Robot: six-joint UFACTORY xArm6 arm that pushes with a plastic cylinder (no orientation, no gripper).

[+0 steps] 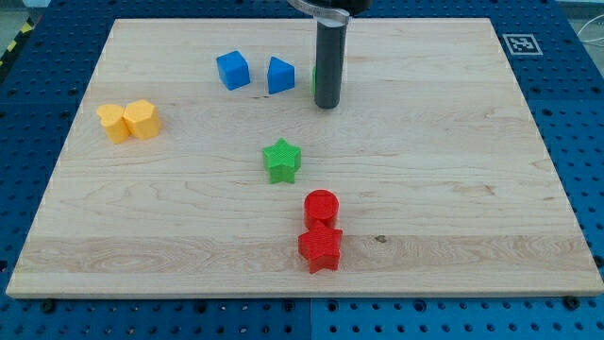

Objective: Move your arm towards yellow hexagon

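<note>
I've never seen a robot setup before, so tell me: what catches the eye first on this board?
A dark rod comes down near the view's top, my tip resting just right of two blue blocks. A green star sits mid-board, with a red cylinder touching a red star below it. Two yellow blocks huddle at the view's left.

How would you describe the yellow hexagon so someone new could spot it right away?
Look at the wooden board's left edge, where two yellow blocks sit touching. The yellow hexagon is the right one of the pair, nearer the blue blocks. Its flat-sided top sets it apart from the more orange yellow block on its left.
</note>
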